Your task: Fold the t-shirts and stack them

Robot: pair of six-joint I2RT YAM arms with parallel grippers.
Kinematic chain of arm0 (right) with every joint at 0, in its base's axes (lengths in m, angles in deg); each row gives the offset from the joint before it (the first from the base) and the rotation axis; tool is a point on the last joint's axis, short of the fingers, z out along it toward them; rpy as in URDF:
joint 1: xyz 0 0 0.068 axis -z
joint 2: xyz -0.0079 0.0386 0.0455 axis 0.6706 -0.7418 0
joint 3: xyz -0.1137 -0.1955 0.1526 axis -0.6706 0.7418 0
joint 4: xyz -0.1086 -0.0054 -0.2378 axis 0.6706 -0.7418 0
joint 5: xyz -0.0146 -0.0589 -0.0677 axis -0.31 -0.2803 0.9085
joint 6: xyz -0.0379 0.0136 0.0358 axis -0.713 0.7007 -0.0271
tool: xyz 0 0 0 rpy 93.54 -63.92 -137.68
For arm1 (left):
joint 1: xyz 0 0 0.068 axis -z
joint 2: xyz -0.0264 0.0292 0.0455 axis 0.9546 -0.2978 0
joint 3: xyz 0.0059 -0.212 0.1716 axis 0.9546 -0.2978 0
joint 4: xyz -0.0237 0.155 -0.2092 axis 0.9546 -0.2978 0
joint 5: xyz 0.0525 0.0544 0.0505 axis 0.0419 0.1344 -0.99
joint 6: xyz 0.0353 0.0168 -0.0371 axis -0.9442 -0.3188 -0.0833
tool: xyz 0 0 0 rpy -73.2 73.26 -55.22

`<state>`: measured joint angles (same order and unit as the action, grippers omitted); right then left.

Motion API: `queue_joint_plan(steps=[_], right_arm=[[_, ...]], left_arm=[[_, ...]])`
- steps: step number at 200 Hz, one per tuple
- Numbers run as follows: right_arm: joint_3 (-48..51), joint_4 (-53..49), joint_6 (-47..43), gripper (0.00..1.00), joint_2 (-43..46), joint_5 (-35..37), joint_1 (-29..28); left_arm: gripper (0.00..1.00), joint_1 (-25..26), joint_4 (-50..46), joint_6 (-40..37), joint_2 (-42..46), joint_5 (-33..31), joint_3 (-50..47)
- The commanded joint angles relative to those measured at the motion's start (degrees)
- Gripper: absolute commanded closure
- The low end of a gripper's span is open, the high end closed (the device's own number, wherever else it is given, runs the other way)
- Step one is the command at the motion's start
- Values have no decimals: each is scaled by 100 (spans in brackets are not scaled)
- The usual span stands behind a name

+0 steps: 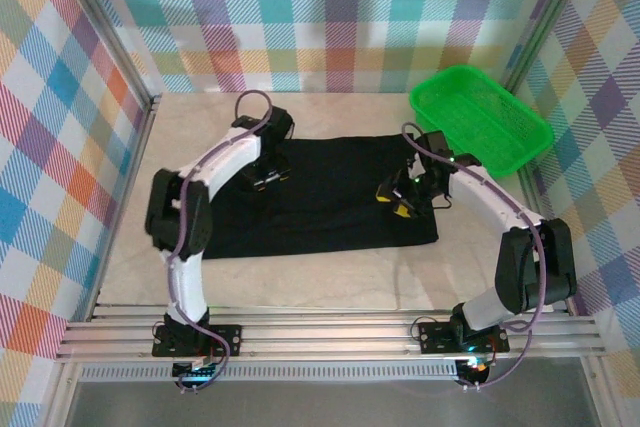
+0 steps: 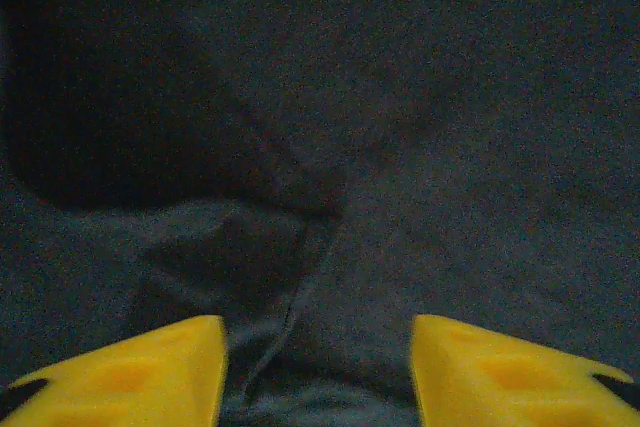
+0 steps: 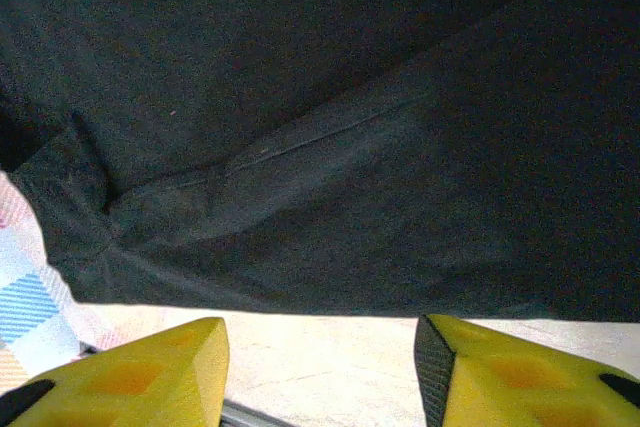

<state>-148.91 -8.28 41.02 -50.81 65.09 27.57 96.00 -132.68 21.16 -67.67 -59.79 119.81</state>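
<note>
The black t-shirt (image 1: 330, 197) is lying spread flat across the middle of the bench (image 1: 330, 282), its long side running left to right. The left claw (image 1: 268, 177) is hovering over the shirt's far left part, its yellow fingers (image 2: 150, 367) standing apart above a creased fold and gripping nothing. The right claw (image 1: 398, 203) is hanging at the shirt's right end near the hem, jaws likewise parted and holding nothing, with pale bench showing beyond the cloth's edge. The green basket (image 1: 505, 132) is sitting in the far right corner, just beyond the shirt.
</note>
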Motion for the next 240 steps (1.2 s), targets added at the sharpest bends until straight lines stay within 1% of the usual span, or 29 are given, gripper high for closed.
queue_joint_plan(steps=[1, 13, 25, 46, 65, 99, 112, 125, 141, 157, 177, 195, 207, 225, 240], right_arm=[[164, -73, 8, 51, -116, 155, 183], [138, -84, -44, 53, -201, 170, 214], [93, -89, -94, 56, -310, 143, 224], [-38, -40, -105, 58, -483, 76, 224], [-170, -26, -81, 59, -588, 45, 223], [-354, -76, -96, 59, -627, -9, 227], [-326, 76, -113, 59, -575, -225, 224], [-164, 507, -115, 58, -440, -633, 224], [-3, 844, -61, 58, -248, -888, 227], [99, 1020, 8, 58, -108, -1037, 224], [129, 1004, 54, 58, -62, -1031, 224], [122, 874, 40, 57, -45, -869, 232], [120, 739, 36, 57, -49, -652, 259], [105, 483, 60, 57, -121, -311, 334], [70, 305, 39, 58, -257, -106, 364]], left_arm=[[67, -351, 165, 367, 1134, -60, -893], [79, -718, 347, 503, 1458, 243, -1520], [90, -1082, 484, 523, 1589, 488, -1939], [100, -1525, 847, 523, 1502, 865, -2267], [100, -1632, 1031, 552, 1075, 1087, -2145], [100, -1639, 1114, 597, 241, 1104, -1590], [100, -1639, 1120, 587, -29, 1118, -1308], [100, -1633, 1082, 578, -294, 1123, -1012], [100, -1639, 984, 506, -638, 1114, -695], [100, -1639, 928, 403, -906, 1161, -476], [100, -1647, 858, 249, -1176, 1233, -255], [100, -1716, 765, 161, -1138, 1244, -135], [100, -1760, 693, 125, -915, 1179, -97], [90, -1770, 504, 53, -343, 902, -178], [89, -1770, 498, 75, 265, 783, -617]])
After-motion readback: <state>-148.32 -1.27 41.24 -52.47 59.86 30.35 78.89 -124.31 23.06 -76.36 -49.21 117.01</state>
